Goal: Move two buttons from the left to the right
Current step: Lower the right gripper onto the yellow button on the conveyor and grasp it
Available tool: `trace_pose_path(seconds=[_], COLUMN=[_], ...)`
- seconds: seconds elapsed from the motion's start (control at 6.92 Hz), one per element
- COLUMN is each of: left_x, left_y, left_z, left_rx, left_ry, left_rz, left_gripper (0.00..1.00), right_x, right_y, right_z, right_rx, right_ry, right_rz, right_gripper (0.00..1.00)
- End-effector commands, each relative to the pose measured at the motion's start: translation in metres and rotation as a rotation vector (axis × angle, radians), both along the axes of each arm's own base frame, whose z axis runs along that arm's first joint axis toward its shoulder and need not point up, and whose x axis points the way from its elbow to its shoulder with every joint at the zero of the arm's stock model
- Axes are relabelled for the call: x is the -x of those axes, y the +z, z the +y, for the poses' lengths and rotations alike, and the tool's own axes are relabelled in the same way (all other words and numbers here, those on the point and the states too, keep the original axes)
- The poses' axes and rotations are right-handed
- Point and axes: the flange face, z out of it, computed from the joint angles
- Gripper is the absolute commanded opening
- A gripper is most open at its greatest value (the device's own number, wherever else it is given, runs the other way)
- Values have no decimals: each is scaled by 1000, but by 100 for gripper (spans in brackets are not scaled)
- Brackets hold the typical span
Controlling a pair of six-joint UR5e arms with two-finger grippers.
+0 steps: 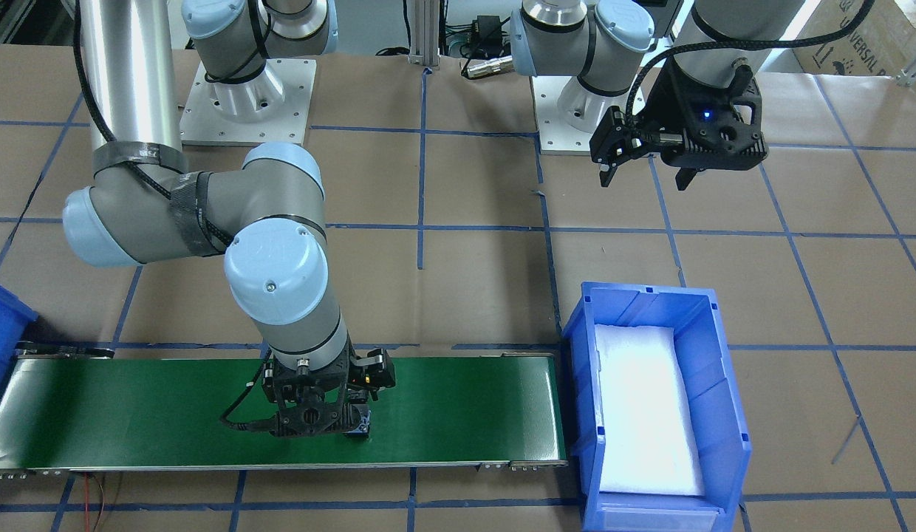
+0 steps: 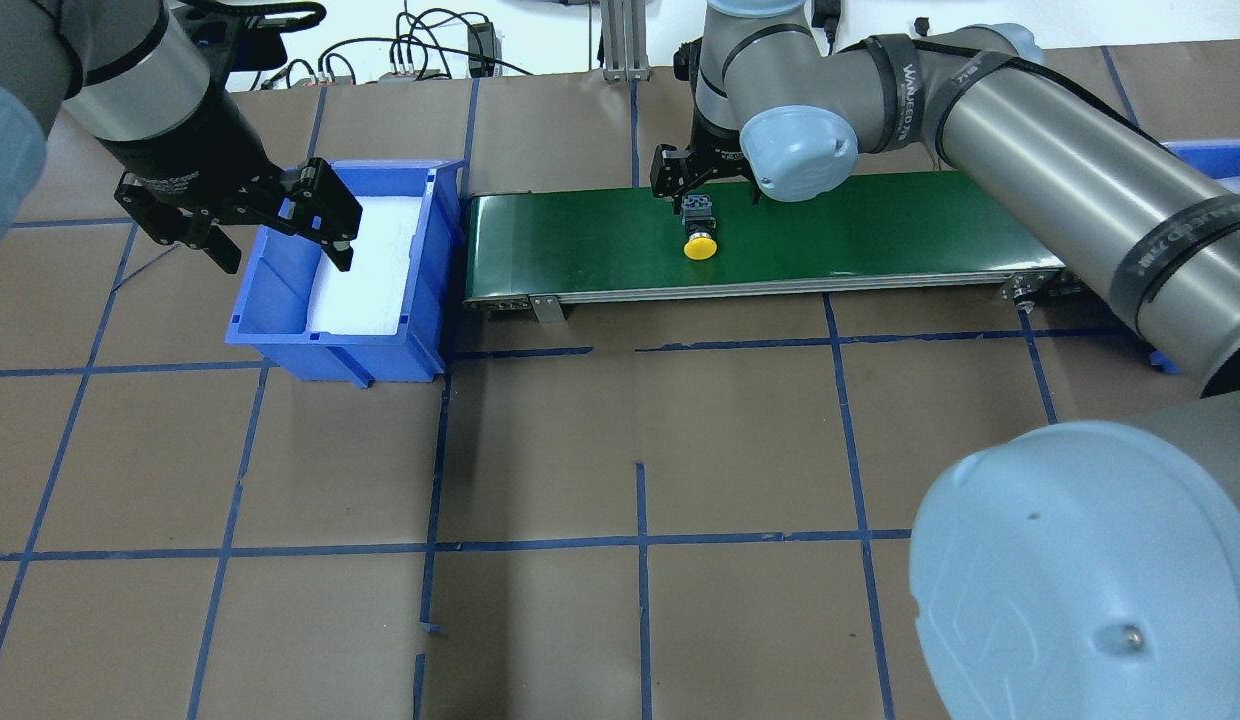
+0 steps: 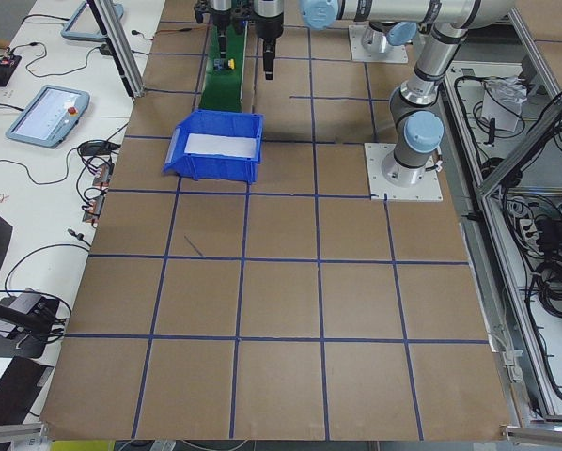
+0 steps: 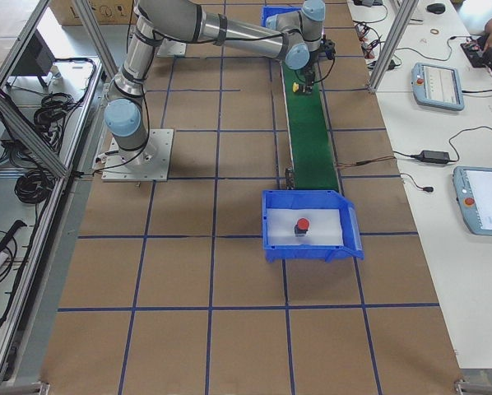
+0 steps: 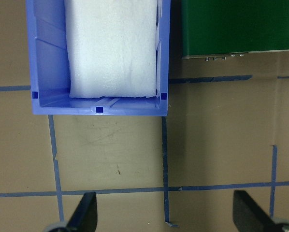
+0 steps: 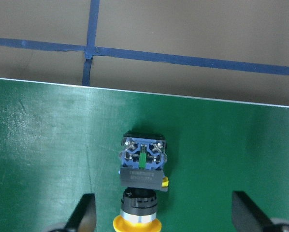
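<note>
Currently: right gripper (image 6: 166,213) is over the yellow-capped push-button with a black-grey body (image 6: 141,186) on the long green conveyor belt (image 2: 880,230).
The button lies on its side mid-belt, cap toward the robot. The right fingers are spread wide either side of it, not touching. The red mushroom-capped push-button (image 4: 301,225) sits on the white foam pad (image 4: 320,224) inside the blue plastic bin (image 2: 335,345) at the belt's end. The left gripper (image 1: 645,177) hangs over the brown paper-covered table (image 2: 640,420) near the other, empty bin, fingers wide, nothing held.

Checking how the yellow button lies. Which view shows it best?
Right wrist-mounted: the yellow button is large, cap cropped. Overhead shows it whole but small; front-facing mostly hides it; side views, specks.
</note>
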Motion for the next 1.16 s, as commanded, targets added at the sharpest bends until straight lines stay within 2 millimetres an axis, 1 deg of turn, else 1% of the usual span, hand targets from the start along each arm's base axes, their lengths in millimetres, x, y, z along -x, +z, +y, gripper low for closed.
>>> trace_pose_path(seconds=[0.0, 0.14, 0.29, 0.43, 0.58, 0.72, 0.87, 1.01], left_x=[0, 0, 0, 0, -1, -1, 0, -1], left_y=[0, 0, 0, 0, 0, 0, 0, 0], left_z=[0, 0, 0, 0, 0, 0, 0, 0], left_rx=[0, -2, -2, 0, 2, 0, 0, 0], left_ry=[0, 0, 0, 0, 2, 2, 0, 2], left_rz=[1, 1, 1, 1, 1, 1, 1, 1], left_gripper=[100, 100, 100, 100, 100, 100, 100, 100], right_x=[-1, -1, 0, 0, 0, 0, 3, 18], right_y=[-20, -25, -28, -29, -29, -25, -20, 7], right_z=[-6, -7, -7, -6, -6, -5, -5, -5], right_rx=[-8, -11, -15, -21, -21, -18, -11, 34], right_ry=[-3, -5, -17, -43, -52, -54, -59, -64], right_rz=[3, 10, 13, 11, 9, 4, 16, 59], right_gripper=[100, 100, 90, 66, 33, 14, 6, 3])
